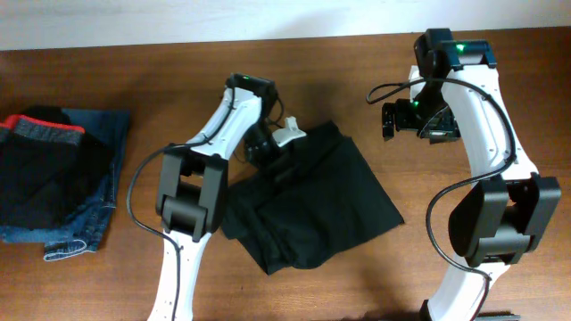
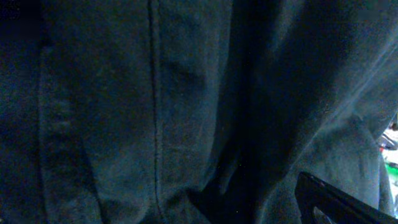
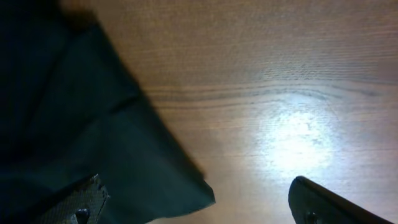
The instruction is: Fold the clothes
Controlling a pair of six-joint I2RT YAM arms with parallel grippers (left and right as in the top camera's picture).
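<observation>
clothes [image 1: 312,201]: bunched at middle of table [image 1: 357,62] | left gripper [image 1: 275,147]: on its far edge, jaws apart | right gripper [image 3: 199,202]: jaws apart, empty | advice: I should pinch one corner only, then lift slowly.

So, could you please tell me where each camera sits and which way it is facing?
Overhead: fixed above the table, looking down on the black garment, jeans, left arm and right arm.
Left wrist: on the left arm, pressed close against dark fabric; one finger shows lower right.
Right wrist: on the right arm, looking down at the table and the garment's edge; both fingers show, apart.
Shared: the garment appears in overhead and right wrist.
</observation>
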